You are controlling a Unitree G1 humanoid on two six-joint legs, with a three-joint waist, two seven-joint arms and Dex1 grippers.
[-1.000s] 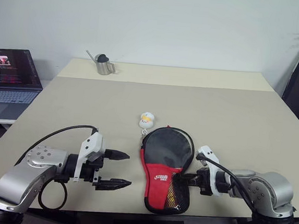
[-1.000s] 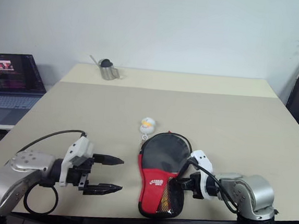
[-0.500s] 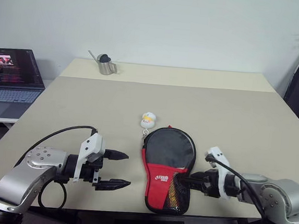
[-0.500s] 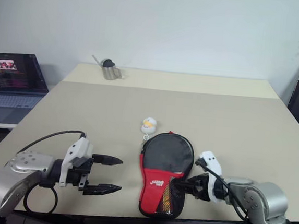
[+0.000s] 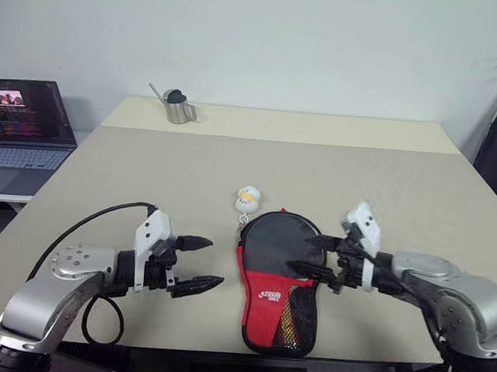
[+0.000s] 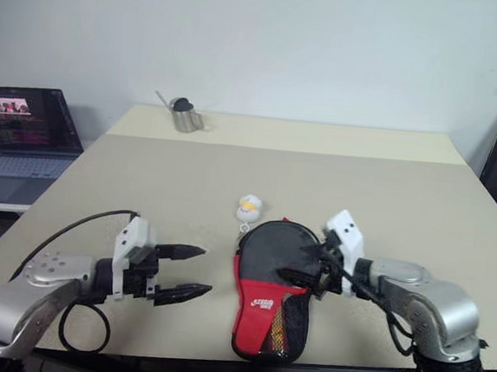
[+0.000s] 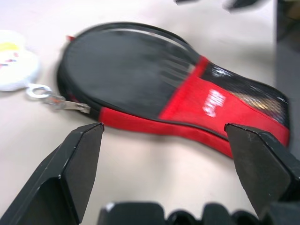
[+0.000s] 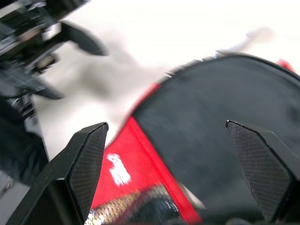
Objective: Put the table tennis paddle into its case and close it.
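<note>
The paddle-shaped fabric case with a black round part and a red lower part (image 5: pixel 277 280) is carrying a small white logo (image 5: pixel 268 296) on its red area, but the letters are too small and blurred for reading. The open laptop with a dark screen (image 5: pixel 18 112) is showing lines of text and small pictures, and none of it is readable.
</note>
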